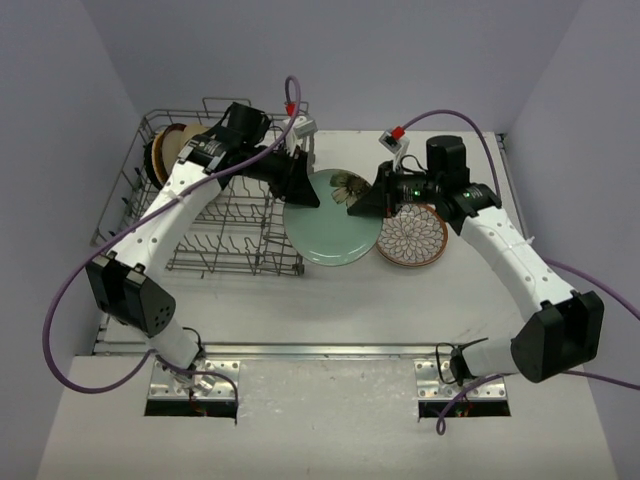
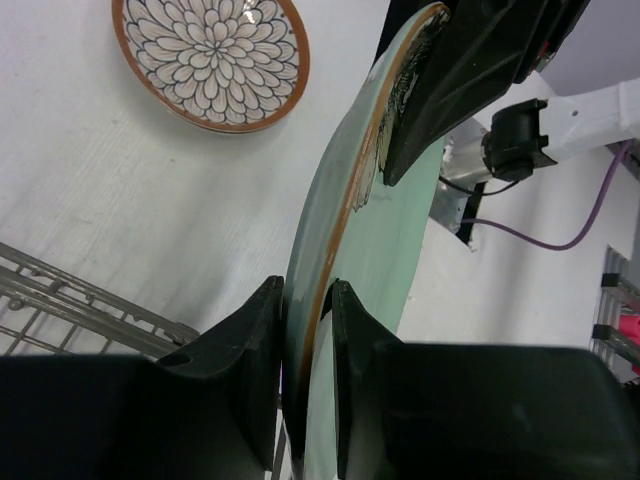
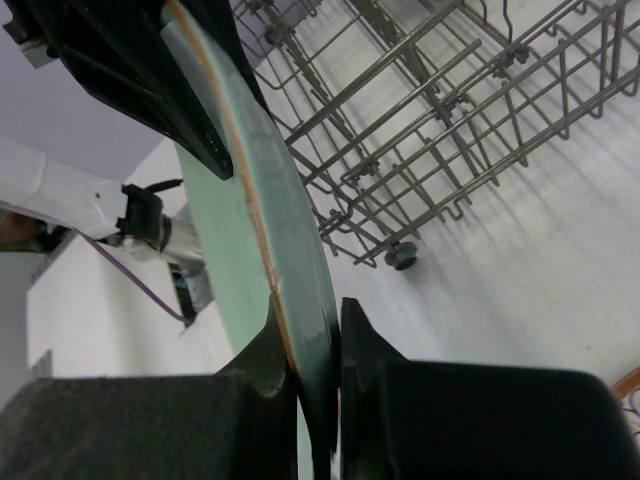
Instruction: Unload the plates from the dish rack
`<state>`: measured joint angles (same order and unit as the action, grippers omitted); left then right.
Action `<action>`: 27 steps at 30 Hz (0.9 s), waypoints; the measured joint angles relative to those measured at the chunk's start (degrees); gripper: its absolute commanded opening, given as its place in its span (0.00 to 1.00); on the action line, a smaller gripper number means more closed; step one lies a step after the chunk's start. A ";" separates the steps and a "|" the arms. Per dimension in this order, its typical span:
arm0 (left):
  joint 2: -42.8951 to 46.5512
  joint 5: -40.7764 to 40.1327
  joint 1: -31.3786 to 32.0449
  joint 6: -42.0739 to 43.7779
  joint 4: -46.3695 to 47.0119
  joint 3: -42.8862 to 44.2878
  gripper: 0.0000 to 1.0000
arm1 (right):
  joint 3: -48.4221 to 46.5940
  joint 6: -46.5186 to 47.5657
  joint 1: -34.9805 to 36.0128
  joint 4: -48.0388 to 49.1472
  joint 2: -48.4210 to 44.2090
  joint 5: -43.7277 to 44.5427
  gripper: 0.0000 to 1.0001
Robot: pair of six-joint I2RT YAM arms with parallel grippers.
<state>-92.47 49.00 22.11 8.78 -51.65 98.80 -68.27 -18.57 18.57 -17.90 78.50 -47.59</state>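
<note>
Top external view shows the mint green plate [image 1: 330,235] between the two arms, over the white tabletop [image 1: 350,300], just to the right of the dish rack [image 1: 215,250]. It has a thin brown rim and a dark flower print near its far edge. The left tool [image 1: 300,188] reaches across the rack and is clenched on the left rim of this plate. The right tool [image 1: 355,203] grasps the same plate at the far right part of its rim, near the flower print. In the left wrist view the two black fingers [image 2: 255,340] stand on both sides of the rim and press on it, and the other tool grips the opposite edge. In the right wrist view the fingers [image 3: 275,360] also sit tight on both faces of the plate, and the grey wires of the rack are behind it. The plate looks tilted in both wrist views; I cannot tell if it touches the tabletop. The petal-pattern plate [image 1: 415,240] with the brown rim lies flat on the tabletop, just beside the mint green plate on the right. Several standing plates [image 1: 170,150], cream, tan and black, are upright in the far left corner of the rack.
</note>
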 measured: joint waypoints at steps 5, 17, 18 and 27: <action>-1.38 -0.12 -0.56 -0.89 0.90 0.97 0.96 | 0.16 -1.72 -2.95 -0.75 0.45 -2.98 0.00; -1.16 -7.02 -15.73 -5.64 6.16 11.41 1.00 | 1.64 -3.18 -30.84 -8.69 9.07 2.06 0.00; -0.78 -8.13 -16.07 -5.67 6.51 11.47 1.00 | 1.59 -2.25 -31.34 -9.93 10.24 3.37 0.00; 2.09 -12.74 -15.44 -6.68 7.28 10.28 1.00 | -1.72 2.87 -30.76 -19.23 23.51 8.68 0.00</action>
<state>-90.38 36.27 6.66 2.10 -44.36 109.08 -69.99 -15.70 -12.19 -37.14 102.01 -38.91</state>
